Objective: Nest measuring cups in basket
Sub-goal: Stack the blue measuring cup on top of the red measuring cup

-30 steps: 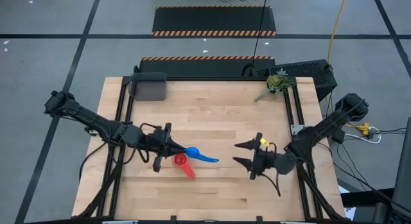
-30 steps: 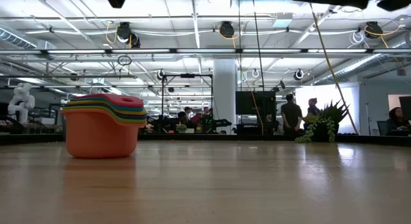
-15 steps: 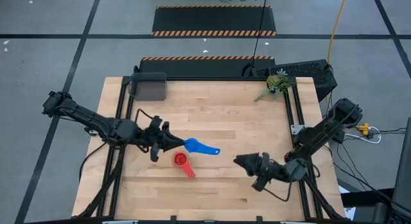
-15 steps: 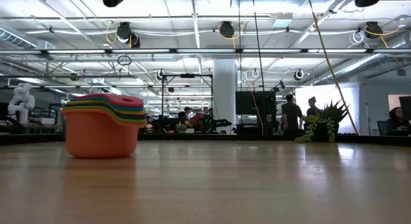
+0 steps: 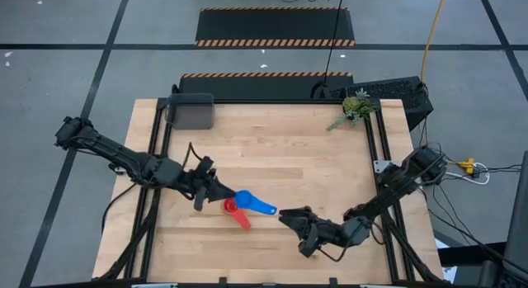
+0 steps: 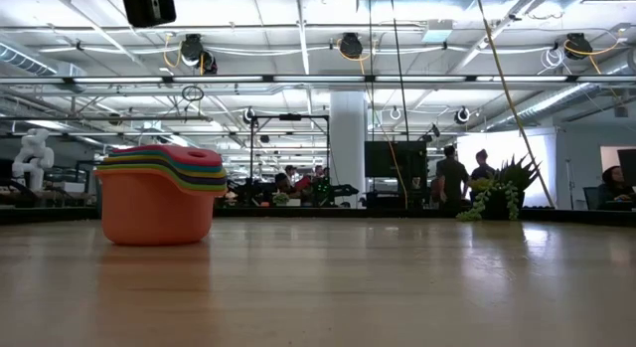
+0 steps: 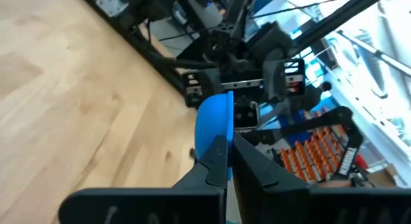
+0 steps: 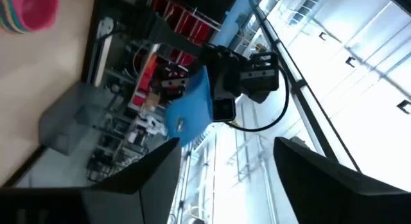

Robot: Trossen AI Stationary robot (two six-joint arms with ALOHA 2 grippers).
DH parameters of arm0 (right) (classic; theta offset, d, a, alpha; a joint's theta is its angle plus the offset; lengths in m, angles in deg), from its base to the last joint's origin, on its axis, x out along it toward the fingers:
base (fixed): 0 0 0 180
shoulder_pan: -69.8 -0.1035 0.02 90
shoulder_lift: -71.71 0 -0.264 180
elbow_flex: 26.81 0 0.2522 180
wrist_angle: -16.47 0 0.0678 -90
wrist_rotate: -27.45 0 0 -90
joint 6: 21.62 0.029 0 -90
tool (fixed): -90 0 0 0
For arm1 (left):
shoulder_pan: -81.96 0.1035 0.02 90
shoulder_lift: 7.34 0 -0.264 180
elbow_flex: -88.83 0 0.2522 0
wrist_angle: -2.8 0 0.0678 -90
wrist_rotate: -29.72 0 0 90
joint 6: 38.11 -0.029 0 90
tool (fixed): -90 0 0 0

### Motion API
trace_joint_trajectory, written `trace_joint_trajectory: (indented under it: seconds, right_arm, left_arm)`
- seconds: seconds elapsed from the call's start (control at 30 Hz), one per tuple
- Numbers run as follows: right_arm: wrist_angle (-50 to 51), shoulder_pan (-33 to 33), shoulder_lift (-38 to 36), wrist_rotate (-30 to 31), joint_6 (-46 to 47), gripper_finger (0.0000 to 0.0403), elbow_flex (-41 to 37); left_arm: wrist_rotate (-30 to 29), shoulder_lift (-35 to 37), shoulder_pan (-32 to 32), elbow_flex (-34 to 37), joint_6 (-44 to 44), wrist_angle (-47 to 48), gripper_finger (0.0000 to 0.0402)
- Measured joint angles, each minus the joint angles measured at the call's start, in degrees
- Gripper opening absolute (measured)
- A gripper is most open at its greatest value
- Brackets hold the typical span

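The table (image 5: 280, 148) is light wood with a black frame. Around it is a grey floor with dark lines. A green plant (image 5: 356, 106) sits at one far corner, and the dark grey basket (image 5: 191, 112) sits at the other, well apart from the cups.

The left gripper (image 5: 221, 189) is pinched shut on the rim of a blue cup (image 5: 247, 200). That cup is in the air, well above the red stack of cups (image 5: 233, 208) on the wood. The right gripper (image 5: 295, 228) is near the front edge with its fingers spread apart, holding nothing.

From above, the stack looks red. The low view shows an orange cup (image 6: 157, 216) at the bottom with more colours inside. It also shows a big room with lamps and several people (image 6: 452, 178).
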Motion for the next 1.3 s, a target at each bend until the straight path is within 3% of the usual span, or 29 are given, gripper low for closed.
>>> trace_joint_trajectory:
  seconds: [0.37, 1.3]
  right_arm:
    - [5.6, 2.6, 2.9, 0.0, -0.5, 0.0174, 2.6]
    - [9.0, 1.0, 2.9, 0.2, -0.2, 0.0169, 2.6]
  left_arm:
    - [0.0, 0.0, -1.3, 0.0, -1.1, 0.8, 0.0011]
    - [0.8, 0.2, -0.6, 0.0, -1.0, -0.6, 0.0003]
